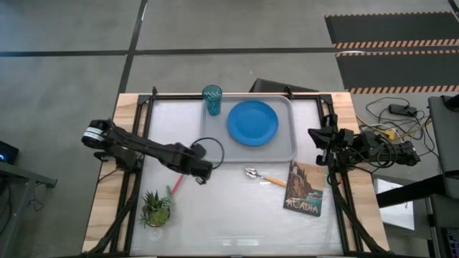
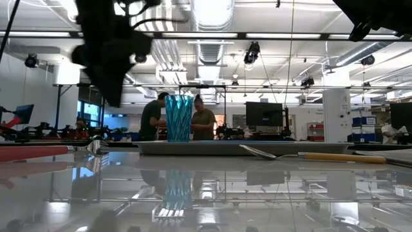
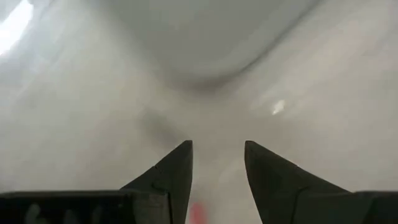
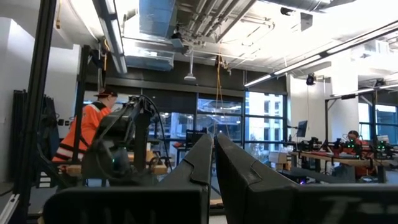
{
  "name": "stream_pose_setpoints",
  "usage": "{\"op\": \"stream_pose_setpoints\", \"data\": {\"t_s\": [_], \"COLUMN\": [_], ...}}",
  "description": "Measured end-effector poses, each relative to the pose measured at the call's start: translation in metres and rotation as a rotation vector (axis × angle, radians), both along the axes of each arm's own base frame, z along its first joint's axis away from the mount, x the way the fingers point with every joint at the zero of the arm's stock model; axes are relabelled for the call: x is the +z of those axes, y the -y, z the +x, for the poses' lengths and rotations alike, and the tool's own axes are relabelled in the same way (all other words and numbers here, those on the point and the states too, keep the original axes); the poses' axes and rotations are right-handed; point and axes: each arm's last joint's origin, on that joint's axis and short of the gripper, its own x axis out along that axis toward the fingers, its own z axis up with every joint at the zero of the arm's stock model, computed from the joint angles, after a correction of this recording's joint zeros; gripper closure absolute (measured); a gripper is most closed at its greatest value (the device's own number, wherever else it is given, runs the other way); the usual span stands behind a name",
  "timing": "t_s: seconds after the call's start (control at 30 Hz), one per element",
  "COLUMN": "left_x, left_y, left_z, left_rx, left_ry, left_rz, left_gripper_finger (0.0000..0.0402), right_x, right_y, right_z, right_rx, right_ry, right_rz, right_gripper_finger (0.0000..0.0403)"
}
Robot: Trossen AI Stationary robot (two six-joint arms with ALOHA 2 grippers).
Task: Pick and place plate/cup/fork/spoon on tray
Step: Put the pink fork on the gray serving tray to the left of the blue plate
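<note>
The bright blue plate [image 1: 252, 122] lies flat in the light grey tray [image 1: 287, 154]. The teal cup [image 1: 211, 99] stands upright at the tray's far left corner and also shows in the low view [image 2: 179, 118]. The orange-handled spoon [image 1: 262, 177] lies on the table just near of the tray. The pink-handled fork [image 1: 174, 185] lies on the table at the left; its tine end [image 2: 93, 147] points toward the tray. My left gripper [image 1: 203, 173] hangs open above the fork's tine end, clear of the table [image 3: 217, 149]; a bit of pink [image 3: 198, 214] shows between its fingers. My right gripper [image 1: 318, 143] is shut and empty at the table's right edge.
A small potted green plant [image 1: 156, 208] stands at the near left, close to the fork's handle end. A dark picture book [image 1: 305, 188] lies right of the spoon. People stand in the room beyond the table [image 2: 154, 119].
</note>
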Motion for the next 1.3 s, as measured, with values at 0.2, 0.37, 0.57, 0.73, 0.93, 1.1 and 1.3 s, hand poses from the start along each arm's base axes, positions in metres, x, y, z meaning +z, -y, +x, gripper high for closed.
{"op": "stream_pose_setpoints", "data": {"t_s": [0.2,0.37,0.57,0.73,0.93,1.1,1.3], "left_x": [-0.011,-0.031,-0.054,-0.063,-0.066,-0.06,-0.052], "left_y": [0.003,0.001,0.001,0.0,0.0,0.001,0.001], "left_z": [-0.013,-0.026,-0.035,-0.036,-0.038,-0.035,-0.035], "left_rx": [0.04,0.103,0.121,0.116,0.116,0.103,0.083], "left_ry": [-0.114,-0.189,-0.201,-0.16,-0.157,-0.135,-0.098], "left_rz": [-0.043,-0.075,-0.133,-0.146,-0.146,-0.153,-0.164], "left_gripper_finger": [0.0274,0.0274,0.0274,0.0274,0.0274,0.0274,0.0274], "right_x": [0.0,0.0,0.0,0.0,0.0,0.0,0.0], "right_y": [0.0,0.0,0.0,0.0,0.0,0.0,0.0], "right_z": [0.0,0.0,0.0,0.0,0.0,0.0,0.0], "right_rx": [0.0,0.0,0.0,-0.001,-0.001,-0.001,-0.001], "right_ry": [0.0,0.0,0.0,0.0,0.0,0.0,0.0], "right_rz": [-0.001,-0.001,-0.002,-0.002,-0.002,-0.002,-0.002], "right_gripper_finger": [0.0394,0.0394,0.0394,0.0394,0.0394,0.0394,0.0394]}}
